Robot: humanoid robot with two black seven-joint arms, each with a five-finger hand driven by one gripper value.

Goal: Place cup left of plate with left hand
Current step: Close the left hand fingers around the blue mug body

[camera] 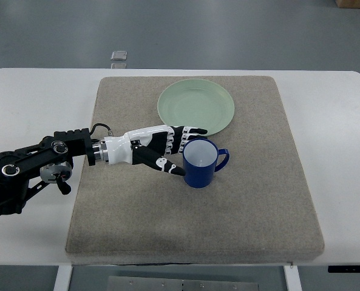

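1. Cup point(199, 162) is located upright on the grey mat point(131, 224), just below the lower edge of the plate point(196, 108) and slightly to its right of centre. The required position to the left of the plate is not yet occupied.
2. The cup is identified as a blue mug with a white interior and a handle on its right side, facing away from the left hand point(161, 148). The interior appears to be empty.
3. The body is judged to be rigid and of moderate weight; no deformation under finger pressure is to be expected. If ceramic, it is to be treated as breakable and is to be set down without impact.
4. The glazed wall is judged to be smooth and potentially slippery. A grip around the cylindrical body, from its left side, is recommended, since the handle is on the far side.
5. The left hand is extended from the left edge across the mat, reaching the cup's left wall.
6. The fingers point(181, 134) are held moderately open: the upper fingers are stretched towards the rim on the plate side, and the thumb point(167, 167) is pointed at the lower left of the wall.
7. Contact appears to be made or imminent, but a closed grip is not seen; nothing is being held.
8. The right arm is not visible.
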